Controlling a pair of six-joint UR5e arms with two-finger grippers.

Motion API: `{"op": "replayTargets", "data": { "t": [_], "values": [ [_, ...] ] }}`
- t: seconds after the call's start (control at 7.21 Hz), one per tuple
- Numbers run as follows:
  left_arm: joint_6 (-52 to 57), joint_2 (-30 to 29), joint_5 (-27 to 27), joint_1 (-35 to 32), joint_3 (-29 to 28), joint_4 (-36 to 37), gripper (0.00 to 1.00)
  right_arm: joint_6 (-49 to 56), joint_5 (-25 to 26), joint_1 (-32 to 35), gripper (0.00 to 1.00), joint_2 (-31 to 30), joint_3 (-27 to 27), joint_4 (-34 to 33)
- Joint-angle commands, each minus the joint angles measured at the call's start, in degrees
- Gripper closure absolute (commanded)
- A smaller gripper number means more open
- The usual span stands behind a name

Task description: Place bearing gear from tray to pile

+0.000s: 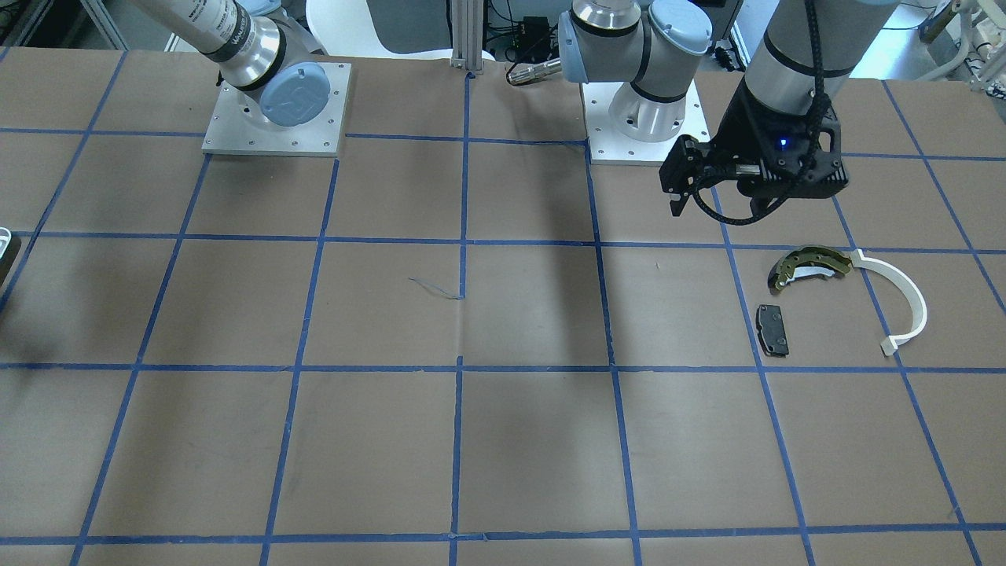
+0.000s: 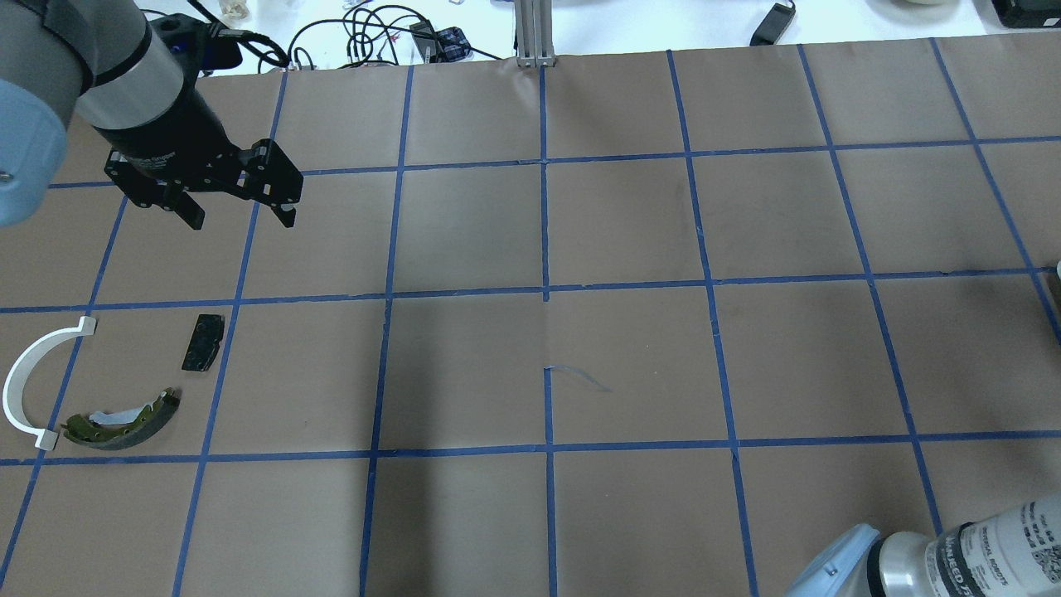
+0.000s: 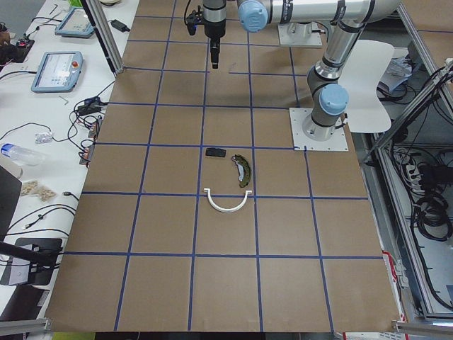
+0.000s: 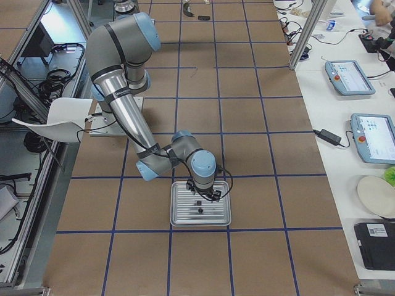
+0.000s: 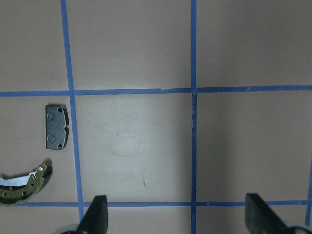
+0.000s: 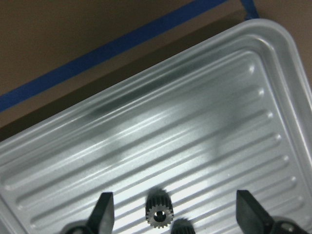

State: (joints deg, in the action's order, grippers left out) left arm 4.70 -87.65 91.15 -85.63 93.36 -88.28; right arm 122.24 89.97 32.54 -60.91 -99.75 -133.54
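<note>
A small black bearing gear (image 6: pixel 158 213) stands upright on the ribbed silver tray (image 6: pixel 195 122), with a second dark part (image 6: pixel 183 226) beside it. My right gripper (image 6: pixel 174 210) is open just above the tray, its fingers on either side of the gear without touching it. The tray (image 4: pixel 179 222) lies under the right gripper (image 4: pixel 207 194) in the exterior right view. The pile is an olive-gold brake shoe (image 1: pixel 809 267), a white arc strip (image 1: pixel 912 303) and a black pad (image 1: pixel 772 330). My left gripper (image 1: pixel 719 208) is open and empty, hovering near the pile.
Brown paper with a blue tape grid covers the table. Only a corner of the tray (image 1: pixel 4 244) shows in the front view. The two arm bases (image 1: pixel 275 110) stand at the robot's side of the table. An aluminium post (image 2: pixel 535 33) stands at the far edge.
</note>
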Motion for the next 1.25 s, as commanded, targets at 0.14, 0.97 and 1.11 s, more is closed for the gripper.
{"op": "replayTargets", "data": {
  "t": [0.14, 0.97, 1.11],
  "values": [
    [0.04, 2.03, -2.03, -0.06, 2.42, -0.31, 0.0, -2.0, -0.58, -2.03, 0.15, 0.26, -0.36, -0.76],
    [0.83, 3.8, -2.29, -0.15, 4.9, -0.05, 0.0, -2.27, -0.76, -2.48, 0.63, 1.14, -0.45, -0.93],
    [0.83, 3.89, -2.29, -0.15, 4.9, 0.04, 0.0, -2.18, -0.67, -2.48, 0.65, 1.14, -0.53, -0.85]
  ]
}}
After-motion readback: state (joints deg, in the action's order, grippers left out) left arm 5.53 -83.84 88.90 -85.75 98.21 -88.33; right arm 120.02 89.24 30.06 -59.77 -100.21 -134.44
